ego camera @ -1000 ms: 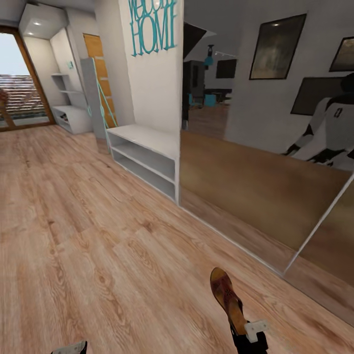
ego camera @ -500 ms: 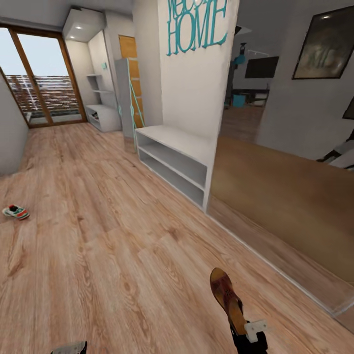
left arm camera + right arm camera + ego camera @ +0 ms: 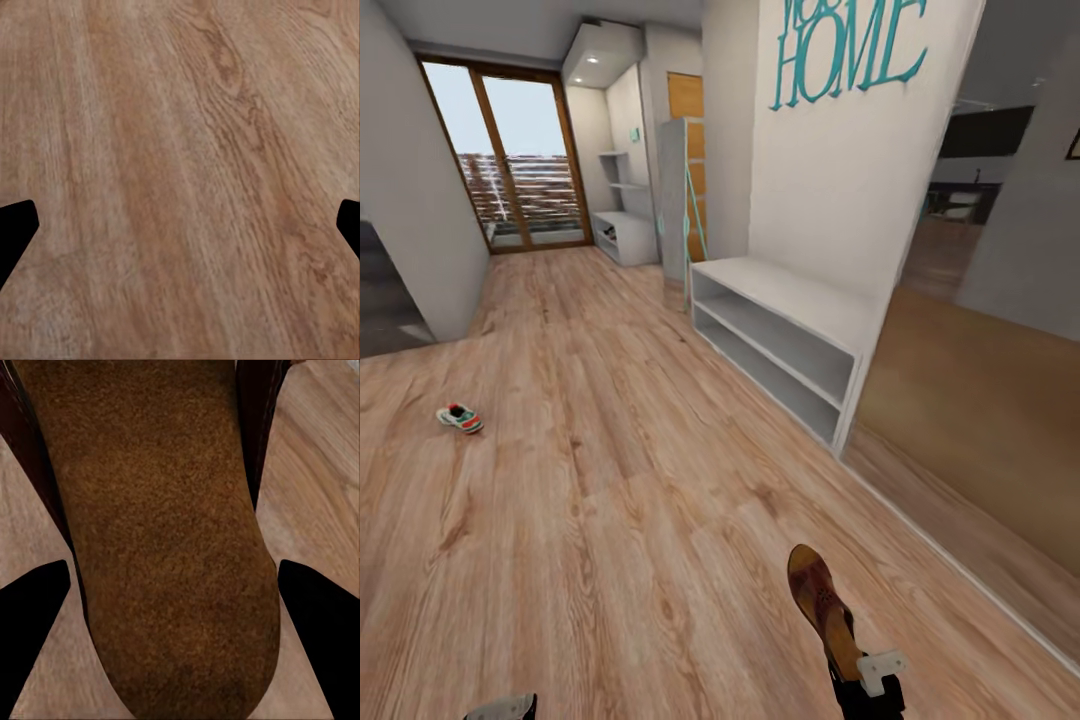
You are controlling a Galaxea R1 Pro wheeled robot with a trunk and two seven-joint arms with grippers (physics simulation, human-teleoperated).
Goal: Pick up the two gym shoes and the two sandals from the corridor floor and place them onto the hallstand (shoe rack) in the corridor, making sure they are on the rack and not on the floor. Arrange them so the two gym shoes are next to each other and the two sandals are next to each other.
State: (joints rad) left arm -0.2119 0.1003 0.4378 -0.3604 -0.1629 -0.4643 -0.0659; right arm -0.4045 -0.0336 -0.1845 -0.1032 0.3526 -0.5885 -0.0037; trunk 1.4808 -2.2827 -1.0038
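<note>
Sandal [image 3: 821, 605] in right hand [image 3: 865, 683] (wall lettering [image 3: 847, 52]: "HOME").

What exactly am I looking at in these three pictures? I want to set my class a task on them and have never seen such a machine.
These are computer renders of a wheeled robot with two arms, steered by a person. The large picture comes from a camera on its head, looking down a corridor. The other two come from cameras near each arm's jaws.

The right gripper holds a brown sandal; the right wrist view shows its tan insole close up between two dark fingers. The left gripper is open over bare corridor floor.

One gym shoe lies on the floor, far left. The white hallstand, where the shoes belong, stands against the right-hand wall, beside a mirrored wardrobe.
</note>
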